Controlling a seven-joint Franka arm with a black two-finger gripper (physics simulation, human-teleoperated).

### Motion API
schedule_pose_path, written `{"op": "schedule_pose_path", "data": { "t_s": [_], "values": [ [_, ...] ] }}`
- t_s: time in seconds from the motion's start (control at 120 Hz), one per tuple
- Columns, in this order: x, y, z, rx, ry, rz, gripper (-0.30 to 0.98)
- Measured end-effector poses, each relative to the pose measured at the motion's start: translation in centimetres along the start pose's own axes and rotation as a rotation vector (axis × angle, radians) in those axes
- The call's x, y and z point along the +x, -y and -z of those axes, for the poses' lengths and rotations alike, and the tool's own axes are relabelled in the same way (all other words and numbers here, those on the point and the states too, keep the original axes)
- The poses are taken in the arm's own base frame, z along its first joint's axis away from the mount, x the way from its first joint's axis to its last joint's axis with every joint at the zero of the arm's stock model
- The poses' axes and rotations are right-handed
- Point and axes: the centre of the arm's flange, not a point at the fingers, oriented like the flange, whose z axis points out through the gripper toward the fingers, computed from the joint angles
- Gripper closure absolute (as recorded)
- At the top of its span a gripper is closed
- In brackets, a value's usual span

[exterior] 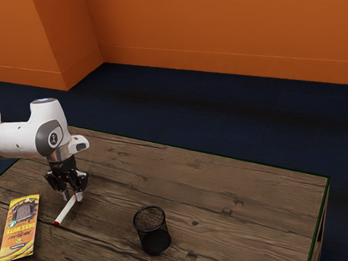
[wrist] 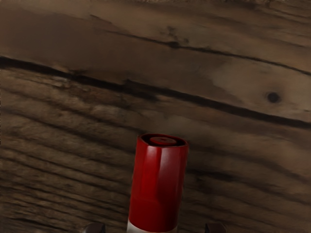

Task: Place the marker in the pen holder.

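The jaws stand apart around the marker; uneven closing may roll it toward the pen holder, at four o'clock.

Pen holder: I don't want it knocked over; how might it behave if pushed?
The pen holder looks like thin mesh, so it is probably light and may slide. It stands upright, taller than wide, so a high push could tip it; being round, it might roll.
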Motion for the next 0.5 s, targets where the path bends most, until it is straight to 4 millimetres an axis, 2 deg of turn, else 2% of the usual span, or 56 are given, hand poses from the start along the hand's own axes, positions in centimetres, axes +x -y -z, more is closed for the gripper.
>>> {"op": "schedule_pose_path", "data": {
  "t_s": [0.083,0.192,0.425,0.5],
  "values": [
    [0.03,0.00,0.03,0.000,-0.003,-0.007,0.58],
    [0.06,0.01,0.05,0.001,-0.006,-0.013,0.68],
    [0.12,0.05,-0.12,0.010,-0.007,-0.018,0.76],
    [0.14,0.00,0.47,0.015,-0.018,-0.020,0.78]
  ]
}}
